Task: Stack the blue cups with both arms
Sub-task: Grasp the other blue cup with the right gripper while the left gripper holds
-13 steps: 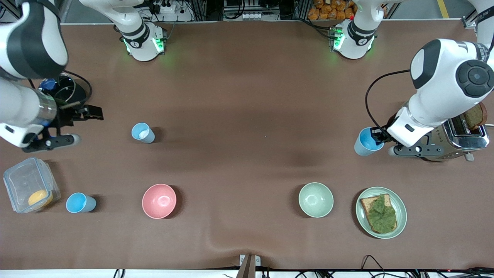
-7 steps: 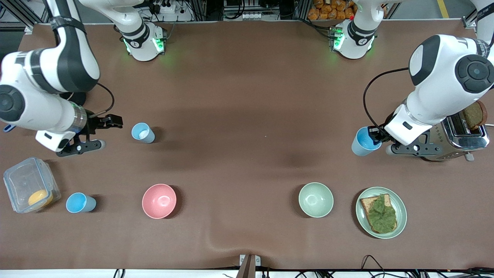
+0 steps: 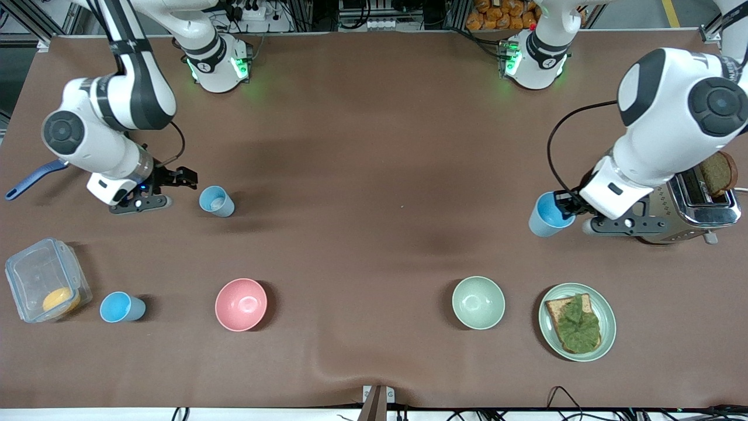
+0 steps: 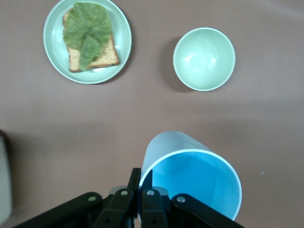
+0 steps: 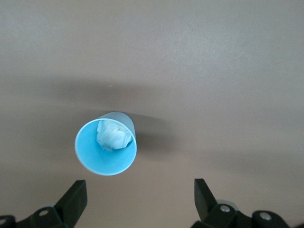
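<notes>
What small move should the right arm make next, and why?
Probably ease the right gripper forward until its open fingers straddle the blue cup with the white wad, then close. The cup stands upright just ahead of the fingers, not yet between them. The left gripper already pinches the rim of another blue cup, so it can wait.

On the tabletop point(image 3: 374, 146), one cup point(image 3: 216, 201) stands toward the right arm's end, just beside the right gripper point(image 3: 186, 178). Nearer the front camera sit a second cup point(image 3: 121, 307), beside a container point(image 3: 45, 279), and two bowls point(image 3: 241, 304) point(image 3: 478, 302). The left gripper point(image 3: 562, 203) holds a third cup point(image 3: 548, 214) beside the toaster point(image 3: 695, 211), above the tabletop.
</notes>
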`<state>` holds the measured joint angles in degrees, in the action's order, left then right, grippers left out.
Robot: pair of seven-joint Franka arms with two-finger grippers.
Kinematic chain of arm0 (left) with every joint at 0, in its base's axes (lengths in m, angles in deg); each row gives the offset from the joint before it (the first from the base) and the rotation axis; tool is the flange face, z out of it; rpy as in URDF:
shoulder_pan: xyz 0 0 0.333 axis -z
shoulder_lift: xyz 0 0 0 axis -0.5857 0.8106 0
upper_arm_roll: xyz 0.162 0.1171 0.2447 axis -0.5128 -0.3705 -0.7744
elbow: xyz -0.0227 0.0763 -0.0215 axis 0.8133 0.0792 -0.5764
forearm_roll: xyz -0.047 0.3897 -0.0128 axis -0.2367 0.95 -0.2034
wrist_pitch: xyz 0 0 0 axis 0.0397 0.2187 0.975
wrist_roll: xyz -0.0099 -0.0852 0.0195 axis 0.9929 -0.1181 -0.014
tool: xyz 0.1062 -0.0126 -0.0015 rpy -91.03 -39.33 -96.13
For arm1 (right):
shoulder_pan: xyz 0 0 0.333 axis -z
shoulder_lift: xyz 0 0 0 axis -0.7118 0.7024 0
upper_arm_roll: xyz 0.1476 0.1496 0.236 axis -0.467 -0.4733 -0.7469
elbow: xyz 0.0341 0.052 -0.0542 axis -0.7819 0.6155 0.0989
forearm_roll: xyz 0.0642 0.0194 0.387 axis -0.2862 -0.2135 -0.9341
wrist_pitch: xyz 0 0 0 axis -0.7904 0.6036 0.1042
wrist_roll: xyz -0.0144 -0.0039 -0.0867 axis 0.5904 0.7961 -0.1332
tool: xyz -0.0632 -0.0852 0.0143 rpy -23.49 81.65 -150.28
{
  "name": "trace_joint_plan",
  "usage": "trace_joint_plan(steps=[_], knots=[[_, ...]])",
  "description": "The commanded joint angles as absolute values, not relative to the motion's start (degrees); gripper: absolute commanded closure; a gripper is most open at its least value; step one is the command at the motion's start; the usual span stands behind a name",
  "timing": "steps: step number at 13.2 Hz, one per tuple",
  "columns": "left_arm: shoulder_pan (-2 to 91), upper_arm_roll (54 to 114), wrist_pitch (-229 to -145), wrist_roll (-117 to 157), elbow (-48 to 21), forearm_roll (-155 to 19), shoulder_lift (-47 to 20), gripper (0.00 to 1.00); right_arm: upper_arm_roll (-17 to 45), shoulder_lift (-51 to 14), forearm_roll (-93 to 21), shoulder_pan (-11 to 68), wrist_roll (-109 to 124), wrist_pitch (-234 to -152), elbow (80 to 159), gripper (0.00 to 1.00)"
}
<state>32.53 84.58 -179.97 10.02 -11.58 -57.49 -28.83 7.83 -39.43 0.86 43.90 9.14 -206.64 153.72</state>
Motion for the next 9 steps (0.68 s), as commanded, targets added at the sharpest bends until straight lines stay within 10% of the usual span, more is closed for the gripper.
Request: trace_joint_plan(steps=[1,7,9], knots=[[32.5,87.1,-178.6,4.9,-9.9,-57.2,-27.9,1.00,7.3,-38.1,0.1,44.8,10.0,-212.2,156.8,0.00],[34.3,89.2,-178.7,-3.6,-9.5,-57.1,-27.2,1.00,7.2,-31.2,-0.3,44.4,9.7,-219.8,157.1,0.00],[35.6,89.2,-178.7,-5.8,-9.1,-57.1,-26.7,1.00,7.2,-30.7,-0.3,44.3,9.5,-219.9,157.1,0.25]])
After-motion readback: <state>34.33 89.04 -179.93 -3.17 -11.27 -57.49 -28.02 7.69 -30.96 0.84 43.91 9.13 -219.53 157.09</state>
